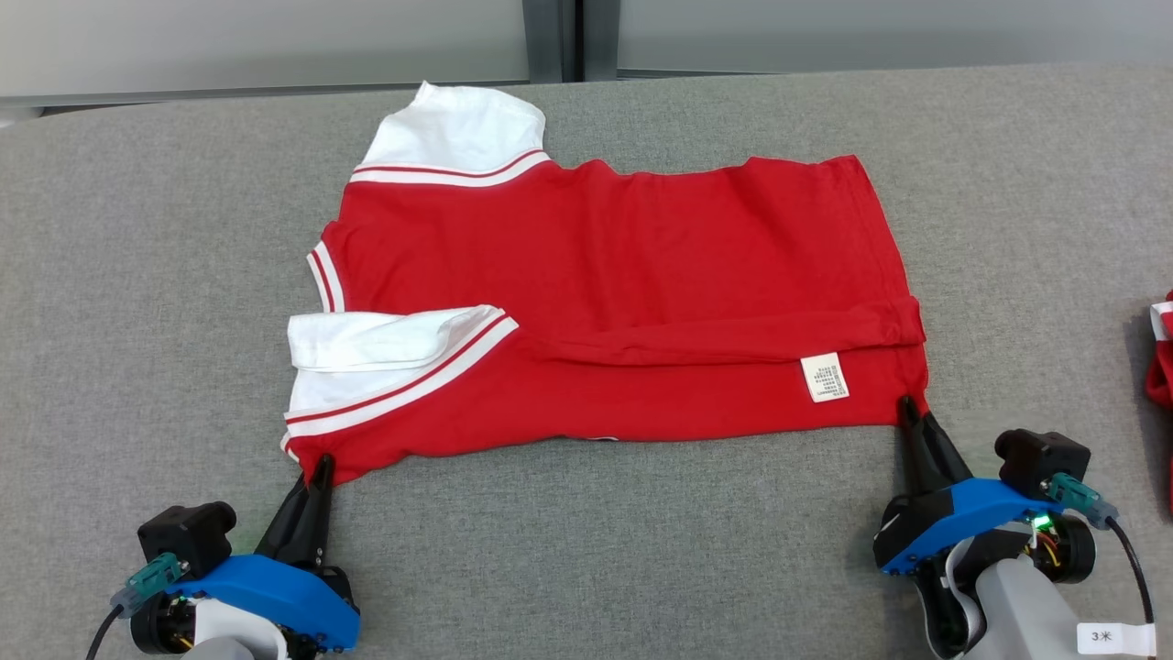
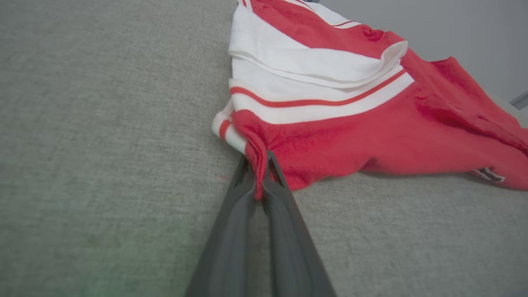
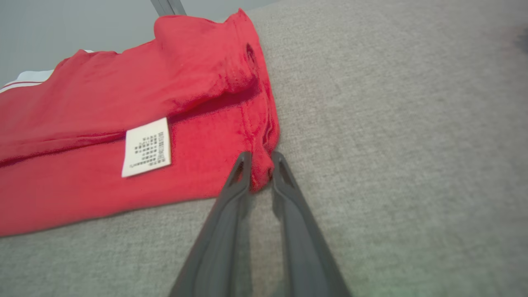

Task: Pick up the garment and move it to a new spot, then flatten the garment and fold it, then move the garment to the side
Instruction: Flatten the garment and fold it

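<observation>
The left gripper (image 1: 321,466) is closed on the shirt (image 1: 623,275). It pinches the shirt's near corner, just under a white sleeve (image 1: 385,344). In the left wrist view a bit of red cloth is squeezed between its two fingers (image 2: 231,231). The right gripper (image 1: 909,405) holds the other near corner. In the right wrist view a small lump of red hem sits between its tips and touches both fingers (image 3: 222,231).

The shirt lies on the grey table (image 1: 596,550), spread out ahead of both grippers. Its near edge runs in a line from one gripper to the other. A white label (image 1: 825,377) is just ahead of the right gripper, a little to its left. A fold runs across the shirt past the label. A second white sleeve (image 1: 454,128) is at the far edge, well ahead of the left gripper.

There is open table behind both grippers, to the left of the left one and to the right of the right one. Far to the right of the right gripper lies another red cloth (image 1: 1162,357). Past the shirt's far edge is a strip of table, then a grey wall (image 1: 275,37).
</observation>
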### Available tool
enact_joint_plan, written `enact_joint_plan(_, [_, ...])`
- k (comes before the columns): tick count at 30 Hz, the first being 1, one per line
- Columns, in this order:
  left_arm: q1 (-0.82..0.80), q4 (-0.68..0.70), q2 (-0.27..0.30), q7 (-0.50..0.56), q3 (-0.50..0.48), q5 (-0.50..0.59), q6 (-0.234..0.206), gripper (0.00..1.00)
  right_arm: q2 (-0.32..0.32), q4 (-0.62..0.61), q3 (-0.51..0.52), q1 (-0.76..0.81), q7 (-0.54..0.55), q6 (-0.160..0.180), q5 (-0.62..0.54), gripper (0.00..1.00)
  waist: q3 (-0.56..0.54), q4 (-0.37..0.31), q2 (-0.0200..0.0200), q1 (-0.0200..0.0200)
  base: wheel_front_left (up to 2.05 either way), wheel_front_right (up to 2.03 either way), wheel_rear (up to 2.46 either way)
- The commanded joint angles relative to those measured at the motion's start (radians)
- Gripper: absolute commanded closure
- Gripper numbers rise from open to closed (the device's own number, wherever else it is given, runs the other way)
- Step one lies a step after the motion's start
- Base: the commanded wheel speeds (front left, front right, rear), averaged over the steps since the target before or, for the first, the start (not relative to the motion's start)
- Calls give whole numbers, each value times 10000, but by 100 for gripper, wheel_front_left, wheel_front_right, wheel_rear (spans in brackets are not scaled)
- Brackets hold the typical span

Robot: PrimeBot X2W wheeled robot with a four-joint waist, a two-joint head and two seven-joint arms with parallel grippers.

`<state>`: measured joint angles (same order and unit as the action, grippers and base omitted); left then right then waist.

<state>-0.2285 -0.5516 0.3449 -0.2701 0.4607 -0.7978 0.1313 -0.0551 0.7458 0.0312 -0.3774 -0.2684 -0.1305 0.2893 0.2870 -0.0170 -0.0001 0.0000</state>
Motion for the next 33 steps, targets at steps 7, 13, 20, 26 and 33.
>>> enact_joint_plan(7, [50, 338, -27, 72, -177, -88, -9, 100, 44, -339, -45, 16, 46, -4, 190, 100, -169, -25, 1, 0, 0, 0, 0])
enact_joint_plan(13, [86, 806, -174, 61, -866, 42, -9, 100, 29, -1045, 133, 180, 41, -2, 354, 100, -496, -92, 1, 0, 0, 0, 0])
enact_joint_plan(20, [-119, 920, -418, 56, -1566, 158, -11, 100, 20, -1391, 422, -67, 40, -2, 633, 100, -1283, -137, 1, 0, 0, 0, 0])
enact_joint_plan(26, [272, 399, -817, 50, -1734, 343, -11, 100, 17, -1113, 708, 240, 42, -2, 580, 100, -2364, -174, 1, 0, 0, 0, 0])
enact_joint_plan(33, [1378, -267, -1423, 50, -1823, 901, -11, 100, 17, -814, 559, 1535, 40, -2, 737, 100, -2991, -125, 1, 0, 0, 0, 0])
